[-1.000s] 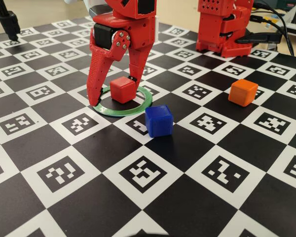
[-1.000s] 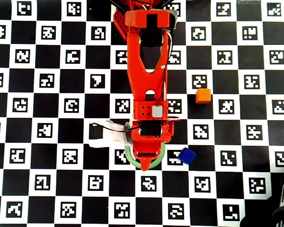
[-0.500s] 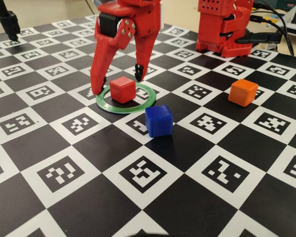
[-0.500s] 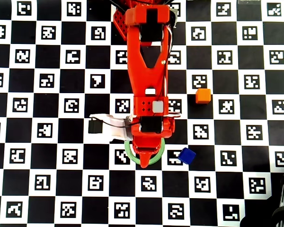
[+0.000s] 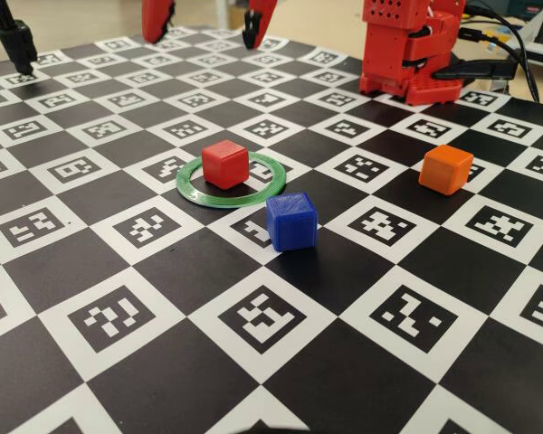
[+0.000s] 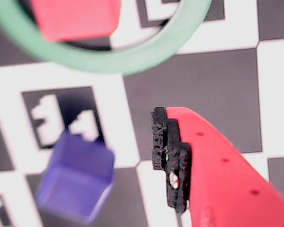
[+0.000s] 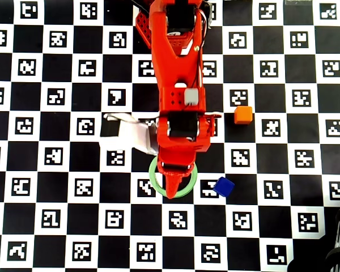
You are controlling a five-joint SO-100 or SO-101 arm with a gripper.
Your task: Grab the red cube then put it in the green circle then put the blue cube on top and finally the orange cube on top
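Once the gripper [image 5: 208, 23] had lifted clear, fingers spread and empty, the red cube [image 5: 225, 164] sat released inside the green circle [image 5: 271, 185]; the blue cube [image 5: 291, 221], just outside the circle, was next.

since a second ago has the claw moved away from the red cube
Yes. In the fixed view the claw has risen from around the red cube to the frame's top, open and empty; the cube stays inside the green circle.

Lab bench: fiducial-marker board [image 5: 253, 316]
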